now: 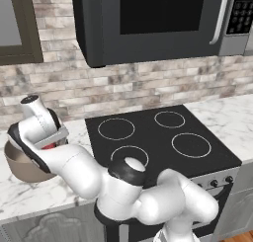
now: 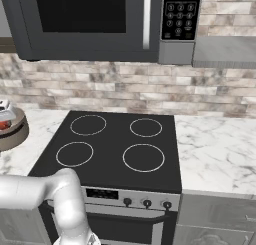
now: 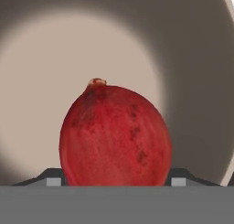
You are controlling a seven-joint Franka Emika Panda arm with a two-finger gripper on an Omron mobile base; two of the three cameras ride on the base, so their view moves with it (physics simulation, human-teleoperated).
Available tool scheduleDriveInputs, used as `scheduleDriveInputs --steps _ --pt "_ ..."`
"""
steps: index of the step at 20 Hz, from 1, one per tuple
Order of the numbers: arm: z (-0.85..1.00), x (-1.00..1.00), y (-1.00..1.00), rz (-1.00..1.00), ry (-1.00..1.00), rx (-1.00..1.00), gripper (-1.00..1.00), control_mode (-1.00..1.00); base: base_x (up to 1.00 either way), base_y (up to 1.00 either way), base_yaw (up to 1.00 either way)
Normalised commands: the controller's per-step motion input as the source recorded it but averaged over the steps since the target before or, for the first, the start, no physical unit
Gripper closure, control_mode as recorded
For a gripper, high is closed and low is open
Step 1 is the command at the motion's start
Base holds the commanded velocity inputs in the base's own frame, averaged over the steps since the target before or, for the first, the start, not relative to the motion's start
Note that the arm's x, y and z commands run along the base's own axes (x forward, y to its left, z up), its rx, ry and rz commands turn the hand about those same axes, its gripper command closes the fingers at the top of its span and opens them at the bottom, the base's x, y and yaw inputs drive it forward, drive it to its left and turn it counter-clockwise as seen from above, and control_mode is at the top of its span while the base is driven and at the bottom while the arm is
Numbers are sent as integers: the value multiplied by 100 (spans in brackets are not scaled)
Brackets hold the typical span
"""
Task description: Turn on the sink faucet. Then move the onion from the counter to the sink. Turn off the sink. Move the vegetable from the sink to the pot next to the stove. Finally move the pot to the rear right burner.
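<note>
I see the gripper point(image 3: 116, 182) closed on the onion point(image 3: 115, 135) — jaws flank it — poised inside the pot point(image 1: 20, 166) on the counter point(image 1: 34, 194), left of the stove point(image 1: 158, 137).

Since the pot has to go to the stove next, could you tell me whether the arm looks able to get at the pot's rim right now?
Probably not at once: the gripper is down inside the pot, its jaws around the onion. Once it lets go and lifts, the rim looks free.

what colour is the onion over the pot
Deep red with darker speckles; the onion shows best in the hand view, above the pot's pale grey-brown inside.
</note>
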Motion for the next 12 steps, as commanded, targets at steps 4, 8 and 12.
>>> scheduleDriveInputs --steps 4,8,12 --pt "1 -2 0 0 0 2 -100 -100 0 0 0" --pt "7 0 6 -3 0 0 -100 -100 0 0 0" --pt "23 -2 0 -6 0 0 -100 -100 0 0 0"
